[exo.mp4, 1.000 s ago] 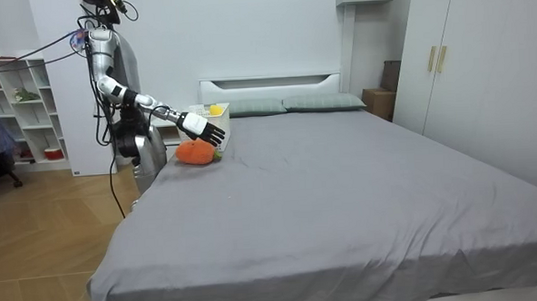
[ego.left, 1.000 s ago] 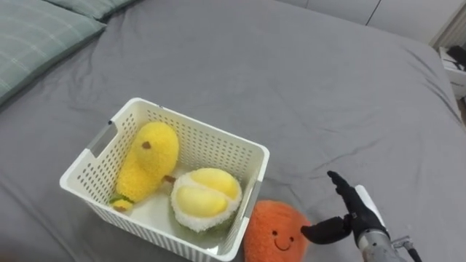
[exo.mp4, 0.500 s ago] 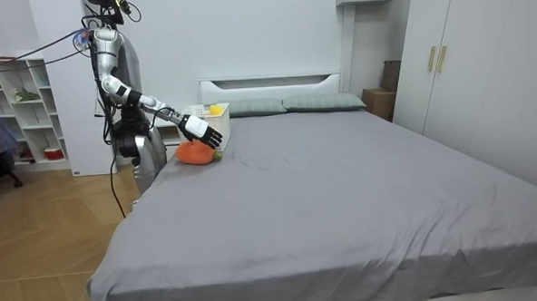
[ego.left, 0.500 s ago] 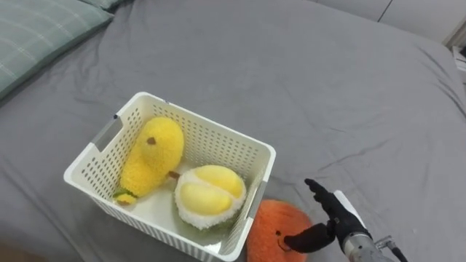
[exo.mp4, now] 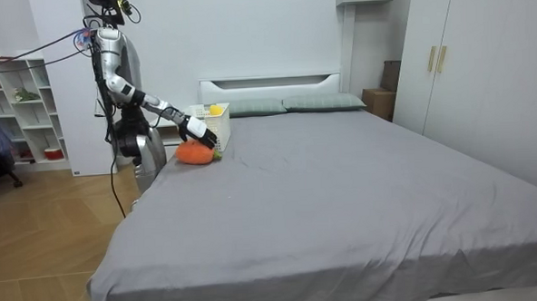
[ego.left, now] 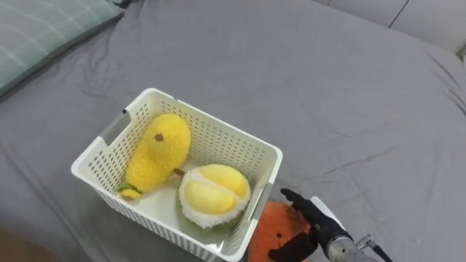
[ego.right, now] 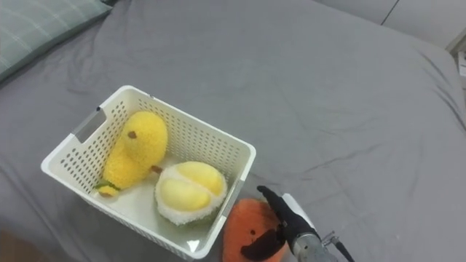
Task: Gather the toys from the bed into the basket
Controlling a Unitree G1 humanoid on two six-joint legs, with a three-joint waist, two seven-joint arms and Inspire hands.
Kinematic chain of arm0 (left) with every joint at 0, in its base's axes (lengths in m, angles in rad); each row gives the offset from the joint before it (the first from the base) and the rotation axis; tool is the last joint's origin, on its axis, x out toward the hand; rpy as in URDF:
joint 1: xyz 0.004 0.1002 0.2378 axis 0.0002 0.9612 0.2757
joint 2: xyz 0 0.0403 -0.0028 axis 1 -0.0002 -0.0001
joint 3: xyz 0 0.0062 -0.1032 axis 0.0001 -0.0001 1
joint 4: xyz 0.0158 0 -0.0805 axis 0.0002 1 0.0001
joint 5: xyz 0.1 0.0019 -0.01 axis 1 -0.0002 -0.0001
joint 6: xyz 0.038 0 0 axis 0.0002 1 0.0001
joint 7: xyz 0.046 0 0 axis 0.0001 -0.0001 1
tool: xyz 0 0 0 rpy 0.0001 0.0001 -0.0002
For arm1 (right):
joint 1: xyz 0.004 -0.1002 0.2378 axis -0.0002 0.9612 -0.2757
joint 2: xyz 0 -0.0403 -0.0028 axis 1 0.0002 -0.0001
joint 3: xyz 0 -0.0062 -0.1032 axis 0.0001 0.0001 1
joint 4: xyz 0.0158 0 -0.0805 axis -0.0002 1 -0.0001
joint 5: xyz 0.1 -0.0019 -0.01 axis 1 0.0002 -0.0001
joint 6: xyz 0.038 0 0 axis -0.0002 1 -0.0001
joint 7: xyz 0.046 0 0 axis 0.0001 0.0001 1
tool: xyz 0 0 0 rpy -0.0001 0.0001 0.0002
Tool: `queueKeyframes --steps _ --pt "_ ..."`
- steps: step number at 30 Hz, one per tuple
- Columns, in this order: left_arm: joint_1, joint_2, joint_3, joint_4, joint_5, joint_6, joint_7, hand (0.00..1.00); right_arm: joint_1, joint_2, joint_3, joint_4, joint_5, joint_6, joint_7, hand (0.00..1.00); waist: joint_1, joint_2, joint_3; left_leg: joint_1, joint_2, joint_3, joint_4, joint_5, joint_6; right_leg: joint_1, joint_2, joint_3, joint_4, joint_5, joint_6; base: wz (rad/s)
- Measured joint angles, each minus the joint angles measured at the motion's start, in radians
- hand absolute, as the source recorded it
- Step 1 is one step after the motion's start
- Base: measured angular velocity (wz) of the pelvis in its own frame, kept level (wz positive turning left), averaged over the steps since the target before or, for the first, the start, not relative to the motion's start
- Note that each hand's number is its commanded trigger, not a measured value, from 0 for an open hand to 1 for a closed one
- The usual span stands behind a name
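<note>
The robot stands at the side of the bed near its head end, at the room view's left, with its right arm stretched out over the grey bedsheet (ego.left: 328, 87). The right hand (ego.left: 319, 226) lies against the round orange plush toy with a small face (ego.left: 271, 224). Its dark fingers (ego.left: 297, 203) are stretched out and slightly fanned across the toy's top, and the thumb is crooked in towards the toy's near side, so the hand cups the toy without being closed round it. The toy sits on the sheet, under and just to the left of the palm, touching the near corner of the white perforated plastic basket (ego.left: 218, 142). Inside the basket, left of the fingertips, sits a cream and yellow durian-shaped plush (ego.left: 213, 195). Further left a yellow pear-shaped plush (ego.left: 156, 149) leans against the basket's wall. Well beyond the hand to the far left lies a green checked pillow (ego.left: 44, 29).
</note>
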Motion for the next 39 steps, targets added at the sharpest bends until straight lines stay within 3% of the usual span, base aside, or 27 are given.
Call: queueKeyframes --steps 2,4,5,6,7,8,9,17,23,39 --pt "0.013 0.001 -0.019 -0.016 0.0 0.0 0.003 0.0 -0.001 -0.001 0.0 0.001 0.001 0.001 0.0 0.0 0.0 0.003 0.0018 -0.003 -0.001 -0.008 0.004 0.0 0.0 0.001 0.0 -0.009 0.0 0.001 -0.002 0.13" --pt "0.017 0.001 -0.032 -0.02 0.0 0.001 0.004 0.0 -0.002 -0.001 0.0 0.006 0.001 0.001 0.0 0.08 0.0 0.006 0.003 -0.009 -0.002 -0.016 0.01 0.0 0.0 0.0 0.0 -0.02 0.001 0.002 -0.003 0.14" --pt "0.02 0.001 -0.045 -0.021 0.0 0.001 0.005 0.0 -0.01 -0.001 0.0 0.028 0.005 0.0 -0.001 0.32 0.001 0.009 0.0047 -0.014 -0.002 -0.018 0.014 0.0 0.0 -0.001 0.0 -0.019 0.0 0.002 -0.003 0.09" --pt "0.022 0.001 -0.058 -0.021 0.0 0.001 0.004 0.0 -0.021 -0.002 0.0 0.051 0.006 0.002 -0.002 0.64 0.003 0.014 0.0074 -0.017 -0.003 -0.022 0.017 0.0 0.0 -0.001 -0.001 -0.018 0.0 0.002 -0.003 0.07" --pt "0.023 0.0 -0.062 -0.021 0.0 0.001 0.004 0.0 -0.024 -0.002 0.0 0.061 0.008 0.001 -0.006 0.75 0.004 0.016 0.0089 -0.017 -0.004 -0.023 0.018 0.0 0.0 0.0 -0.001 -0.019 0.0 0.003 -0.003 0.07" --pt "0.028 0.0 -0.064 -0.021 0.0 0.002 0.004 0.0 -0.029 -0.002 0.0 0.081 0.01 0.0 -0.017 0.96 0.008 0.02 0.0086 -0.016 -0.004 -0.026 0.018 0.0 0.0 0.002 -0.001 -0.02 0.0 0.003 -0.003 0.04" --pt "0.031 0.001 -0.064 -0.021 0.0 0.002 0.005 0.0 -0.031 -0.002 0.0 0.091 0.01 -0.001 -0.025 1.0 0.009 0.021 0.0079 -0.016 -0.004 -0.028 0.018 0.0 0.0 0.002 -0.001 -0.021 0.0 0.003 -0.003 0.06" --pt "0.044 -0.002 -0.066 -0.014 0.001 0.022 -0.01 0.0 -0.112 -0.004 -0.007 0.262 0.008 -0.035 -0.102 1.0 0.019 0.023 0.0077 -0.016 -0.006 -0.046 0.027 -0.001 -0.001 0.017 -0.001 -0.049 -0.003 0.003 -0.003 0.08" --pt "0.054 -0.002 -0.062 -0.015 0.014 0.023 -0.035 0.0 -0.115 -0.004 -0.006 0.305 0.01 -0.037 -0.11 1.0 0.032 0.025 0.0066 -0.017 -0.007 -0.051 0.035 -0.002 -0.001 0.019 -0.003 -0.078 -0.001 0.003 -0.003 0.03" --pt "0.053 -0.002 -0.055 -0.015 0.041 0.021 -0.058 0.0 -0.107 -0.003 -0.004 0.324 0.019 -0.047 -0.088 1.0 0.035 0.035 0.0041 -0.016 -0.011 -0.068 0.049 -0.002 -0.002 0.034 -0.003 -0.074 -0.004 0.002 -0.002 0.03"
